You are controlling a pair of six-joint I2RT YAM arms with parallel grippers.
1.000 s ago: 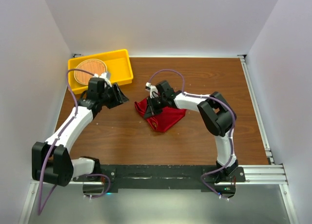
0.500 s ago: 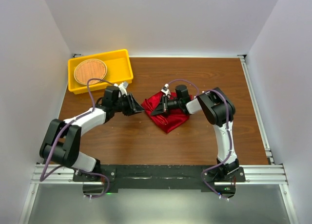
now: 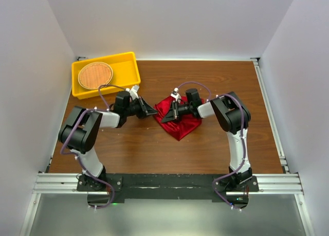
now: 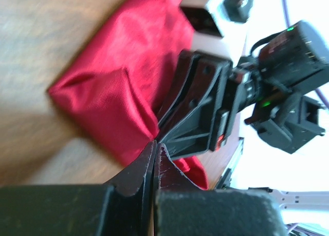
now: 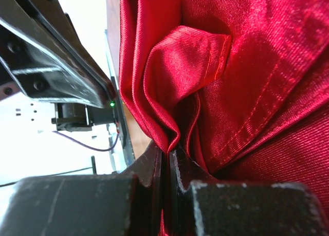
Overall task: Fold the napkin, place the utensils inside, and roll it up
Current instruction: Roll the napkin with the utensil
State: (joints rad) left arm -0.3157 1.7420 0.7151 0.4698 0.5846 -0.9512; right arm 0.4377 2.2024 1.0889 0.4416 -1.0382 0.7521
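The red napkin point(image 3: 181, 124) lies crumpled at the middle of the wooden table. My right gripper point(image 3: 164, 118) lies low over its left part and is shut on a raised fold of the napkin point(image 5: 247, 66); the cloth runs down between the right gripper's point(image 5: 168, 152) fingers. My left gripper point(image 3: 150, 111) reaches in from the left, tip to tip with the right one. In the left wrist view the left gripper point(image 4: 155, 143) is shut at the napkin's point(image 4: 113, 97) near edge, and no cloth shows between its jaws. The utensils are out of view.
A yellow bin point(image 3: 129, 71) stands at the back left with a round woven mat point(image 3: 95, 75) in it. Bare brown tabletop point(image 3: 154, 148) lies between the napkin and the arm bases. White walls close in the sides and back.
My left arm swung from beside the bin across to the napkin's left corner, and its gripper closed. The right gripper, still shut on the cloth, shifted slightly right and dropped lower.
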